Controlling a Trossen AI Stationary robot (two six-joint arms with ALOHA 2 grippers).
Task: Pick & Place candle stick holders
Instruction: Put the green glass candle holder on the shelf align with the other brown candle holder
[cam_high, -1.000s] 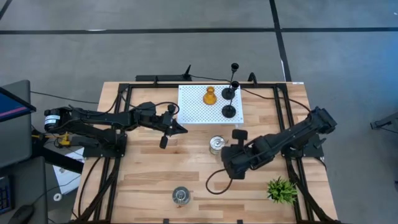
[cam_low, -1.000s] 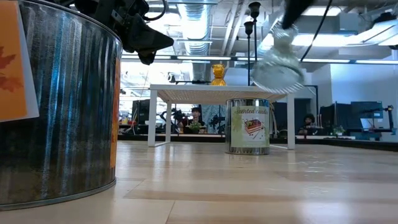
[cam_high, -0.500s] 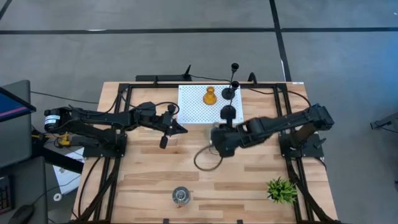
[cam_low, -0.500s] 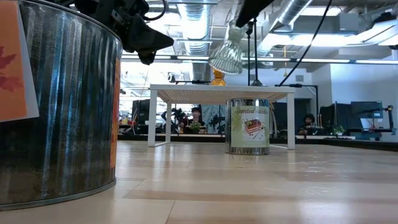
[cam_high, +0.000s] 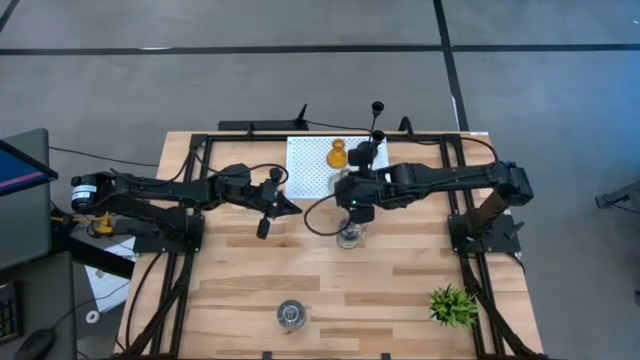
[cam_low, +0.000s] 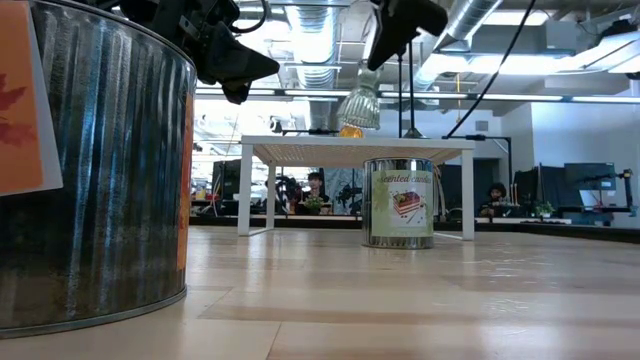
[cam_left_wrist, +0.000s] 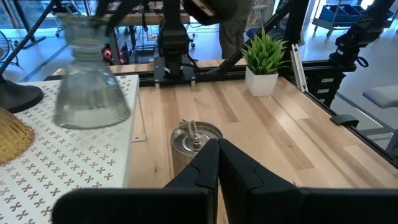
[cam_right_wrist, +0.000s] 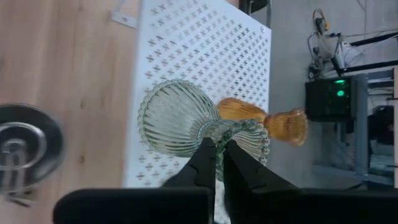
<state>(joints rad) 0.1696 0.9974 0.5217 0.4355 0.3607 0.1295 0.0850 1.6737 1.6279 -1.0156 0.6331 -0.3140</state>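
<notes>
Item: grey-green holder (cam_right_wrist: 177, 121), ribbed glass. Clamped by top rim in my right gripper (cam_right_wrist: 216, 152), carried aloft over white perforated stand (cam_high: 312, 160), 5 o'clock corner, for set-down near amber holder (cam_high: 337, 152). My left gripper (cam_high: 283, 204) pinched empty, parked at stand's 8 o'clock, out of way.

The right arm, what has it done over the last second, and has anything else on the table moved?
The right claw, still shut on the grey-green glass holder, swung from the table's near right across to the white perforated stand and now holds it above the stand's edge. The left claw, the amber holder, the black holders and both tins stayed put.
</notes>
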